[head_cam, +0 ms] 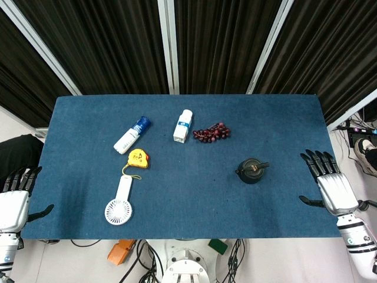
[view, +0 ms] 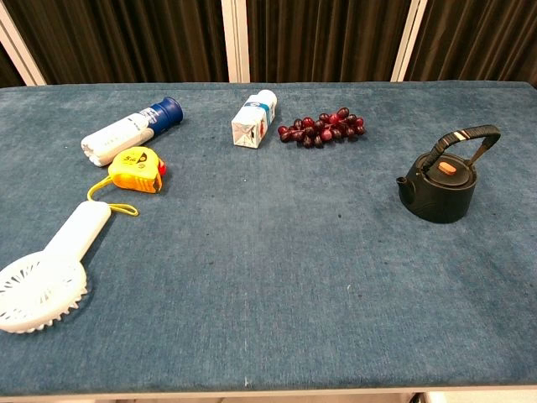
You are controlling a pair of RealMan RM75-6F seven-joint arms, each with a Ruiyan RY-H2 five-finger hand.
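Both hands hang spread and empty off the table ends, left hand (head_cam: 13,203) nearest the fan (head_cam: 119,203), right hand (head_cam: 331,183) near the kettle (head_cam: 251,171), so nothing seems begun; reaching in comes first.

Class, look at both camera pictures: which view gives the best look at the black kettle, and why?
The chest view shows the black kettle best: it appears large and from the side, so its spout, raised handle and orange lid knob are clear. The head view shows it from above, small and dark, with few details, right of the table's middle.
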